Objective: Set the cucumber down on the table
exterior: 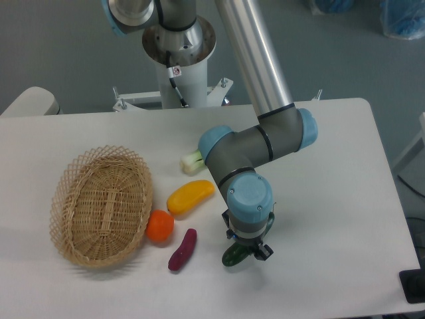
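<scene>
The cucumber is dark green and glossy; only its left end and a bit of its right end show, sticking out from under my gripper near the front of the white table. The gripper points straight down and is shut on the cucumber, at or just above the tabletop. The wrist hides the rest of the cucumber and most of the fingers.
An oval wicker basket stands at the left. Beside it lie an orange fruit, a yellow fruit, a purple eggplant-like piece and a bok choy's white stem, partly hidden by my arm.
</scene>
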You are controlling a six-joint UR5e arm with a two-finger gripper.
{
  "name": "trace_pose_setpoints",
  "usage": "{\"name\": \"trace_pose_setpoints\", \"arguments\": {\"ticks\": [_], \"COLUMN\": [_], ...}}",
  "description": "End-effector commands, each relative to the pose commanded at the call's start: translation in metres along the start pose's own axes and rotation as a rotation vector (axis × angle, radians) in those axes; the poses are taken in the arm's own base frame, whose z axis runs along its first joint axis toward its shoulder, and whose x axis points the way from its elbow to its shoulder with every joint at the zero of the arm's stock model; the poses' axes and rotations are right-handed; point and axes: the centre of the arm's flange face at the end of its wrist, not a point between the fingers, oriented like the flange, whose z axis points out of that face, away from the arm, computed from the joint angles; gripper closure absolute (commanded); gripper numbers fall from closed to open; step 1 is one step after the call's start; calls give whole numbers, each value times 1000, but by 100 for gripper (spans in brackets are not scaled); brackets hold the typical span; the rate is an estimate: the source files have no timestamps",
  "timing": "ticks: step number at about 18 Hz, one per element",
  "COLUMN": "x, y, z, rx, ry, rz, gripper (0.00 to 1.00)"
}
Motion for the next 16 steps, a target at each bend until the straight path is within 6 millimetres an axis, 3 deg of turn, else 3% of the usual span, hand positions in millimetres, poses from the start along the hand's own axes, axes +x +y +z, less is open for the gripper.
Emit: {"name": "trace_pose_setpoints", "arguments": {"ticks": [7, 12, 16], "x": [-9, -30, -48], "y": [11, 39, 45], "z": [-11, -35, -52], "rx": [21, 96, 95], "ry": [-23, -11, -18], "rz": [-46, -86, -92], "gripper": [0, 0, 0]}}
